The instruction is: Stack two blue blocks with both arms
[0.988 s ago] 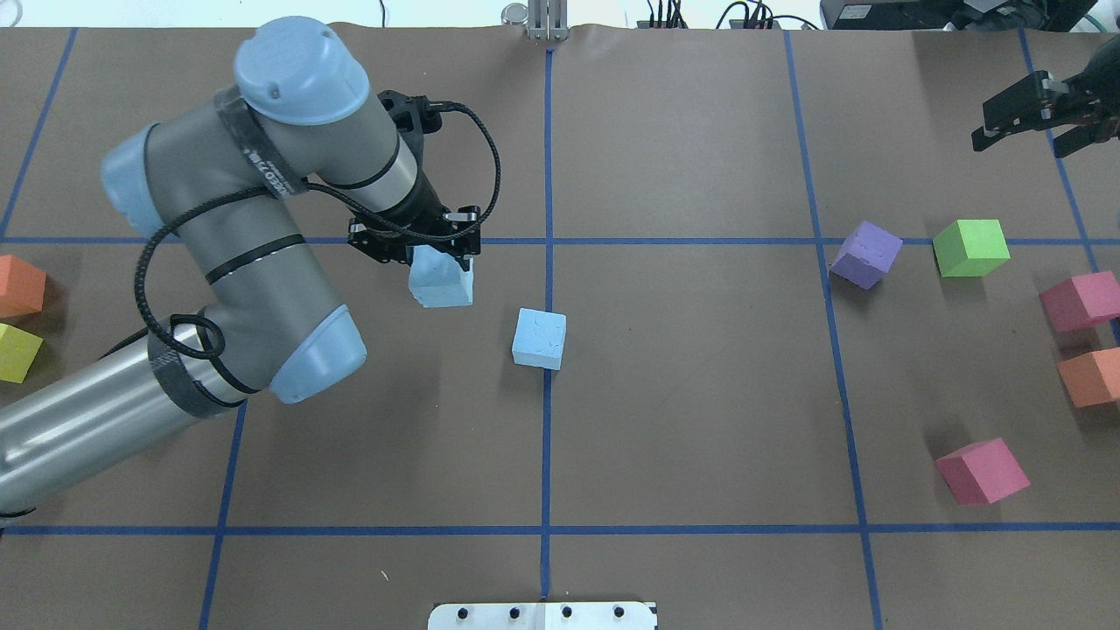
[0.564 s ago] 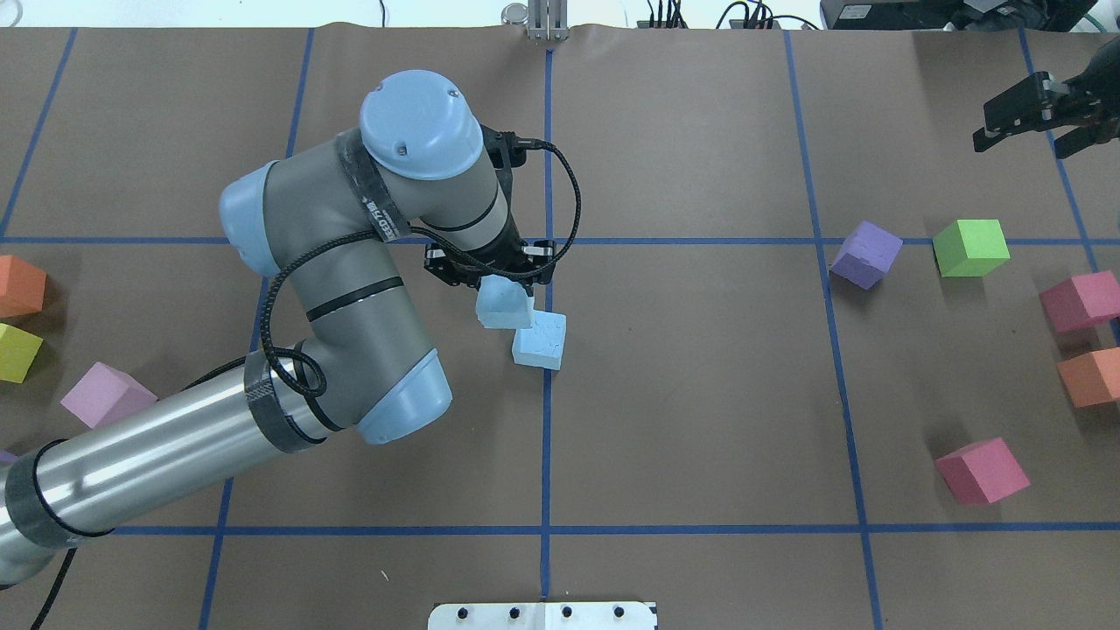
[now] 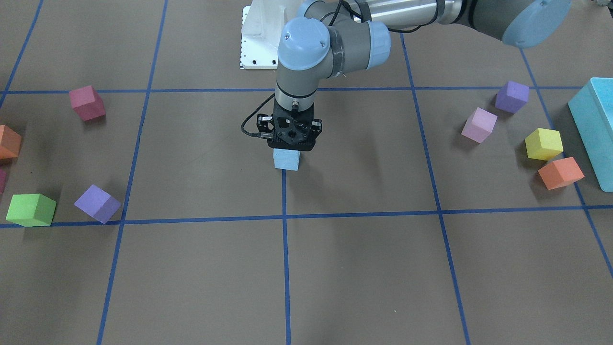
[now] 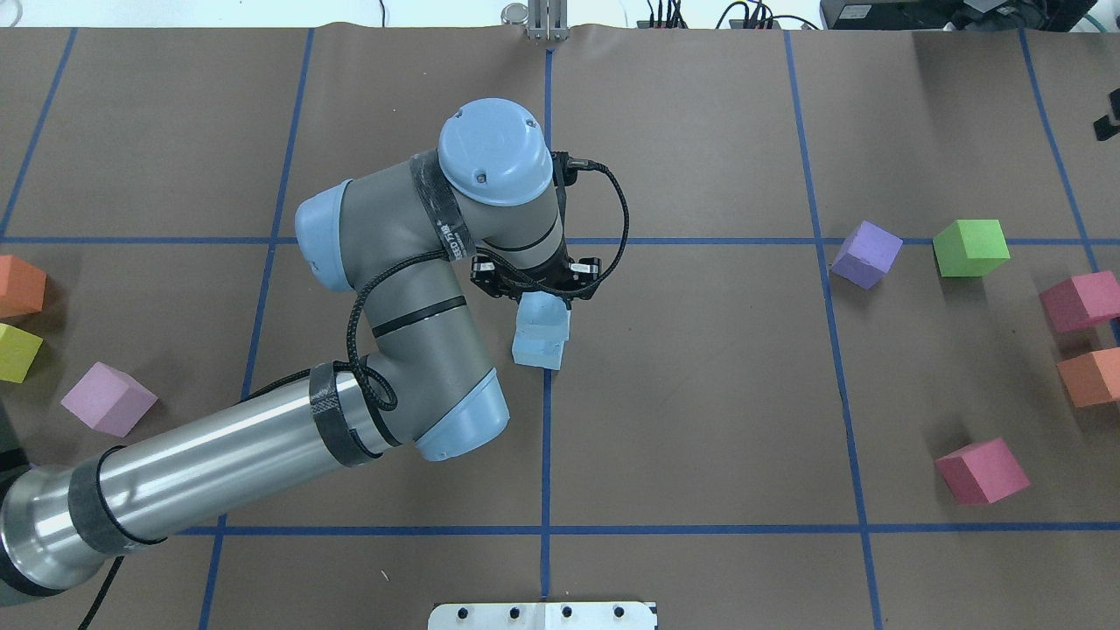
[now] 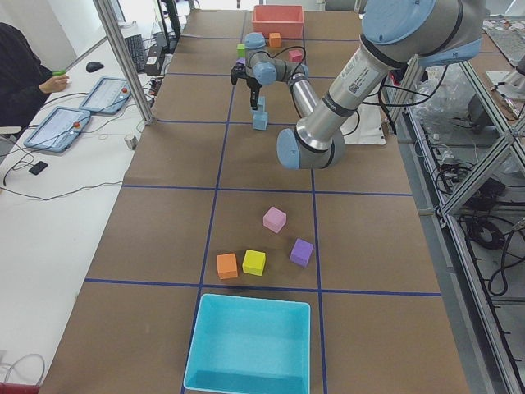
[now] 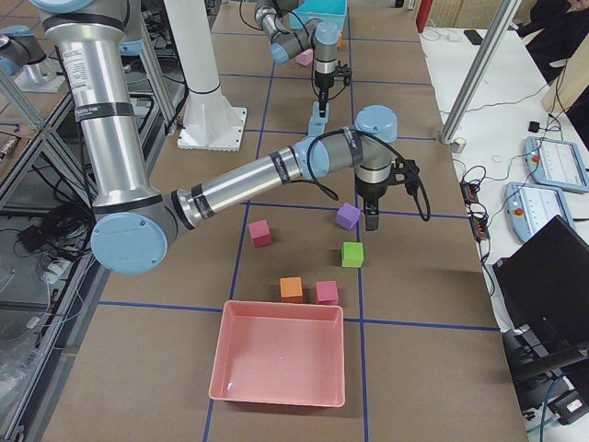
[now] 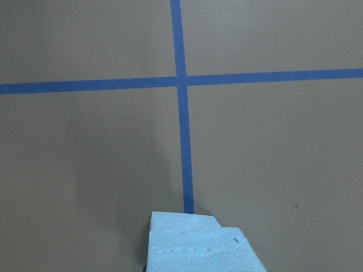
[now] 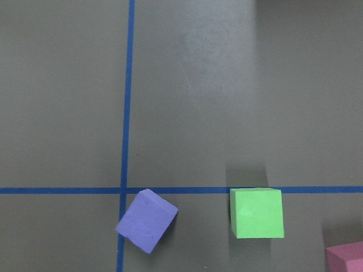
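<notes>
Nearest the robot, astride the blue tape line [image 4: 546, 437]: lower blue block [image 4: 535, 352], lying flat; directly over it, slightly offset: upper blue block [image 4: 544, 313], pinched in the left gripper [image 4: 538, 296]; contact between blocks not discernible; farther right, well beyond the purple cube [image 6: 347, 215]: right gripper [image 6: 372, 221], finger state not discernible.

From above, the left arm [image 4: 394, 289] hides the fingers of the left gripper [image 4: 541, 300]. We see only part of the top blue block [image 4: 545, 313] just under it. We cannot tell if that block touches the bottom blue block [image 4: 534, 352] below it. In the left wrist picture the top one is cut off by the bottom edge and hides most of the one under it. Of the right gripper [image 4: 1111, 122] we see only a dark bit at the side edge, far from the left gripper. In the side picture it is too small to tell how its fingers stand. On its side of the table, an orange block [image 4: 1092, 376] is cut by the same edge.
</notes>
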